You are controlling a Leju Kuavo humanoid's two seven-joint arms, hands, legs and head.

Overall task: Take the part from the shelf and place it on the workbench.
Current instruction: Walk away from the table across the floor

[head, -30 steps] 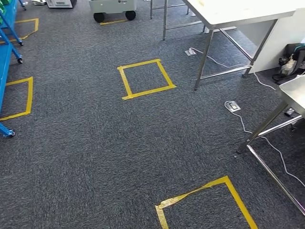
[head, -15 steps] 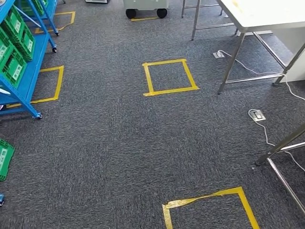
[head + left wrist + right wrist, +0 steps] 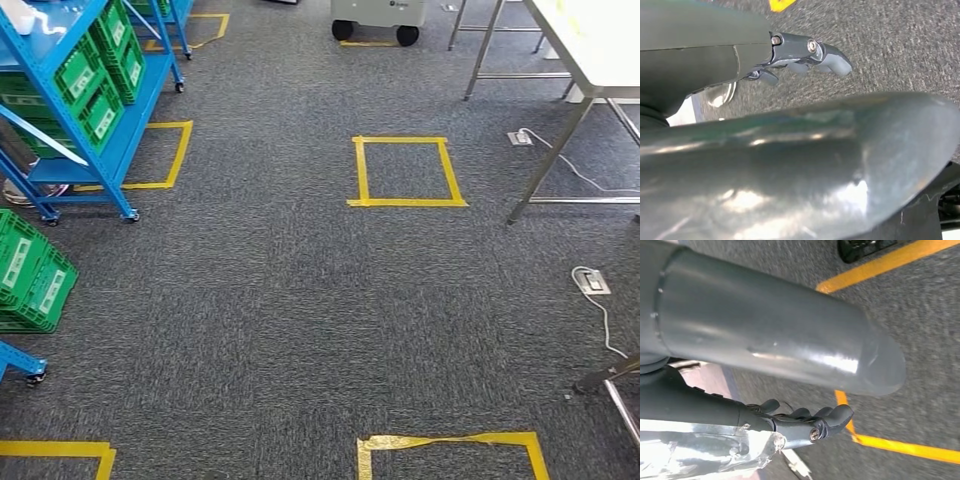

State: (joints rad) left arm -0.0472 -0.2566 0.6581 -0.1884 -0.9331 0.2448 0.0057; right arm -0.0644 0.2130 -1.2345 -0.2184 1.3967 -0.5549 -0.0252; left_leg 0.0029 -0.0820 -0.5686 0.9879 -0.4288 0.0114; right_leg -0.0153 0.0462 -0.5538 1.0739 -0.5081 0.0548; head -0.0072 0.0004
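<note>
The camera has swung left, bringing the blue shelf [image 3: 90, 110] with green bins [image 3: 106, 75] into the upper left, nearer the left robot hand [image 3: 806, 52]; both robot hands, right [image 3: 806, 422] included, hang empty with fingers loosely apart, and the part itself cannot be made out.

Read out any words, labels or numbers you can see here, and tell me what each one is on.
No text can be read.
White labels on the green plastic bins on the blue metal shelf: too small and blurred.
White labels on the green plastic bins by the floor: also too blurred.
The yellow tape squares carry no writing.
</note>
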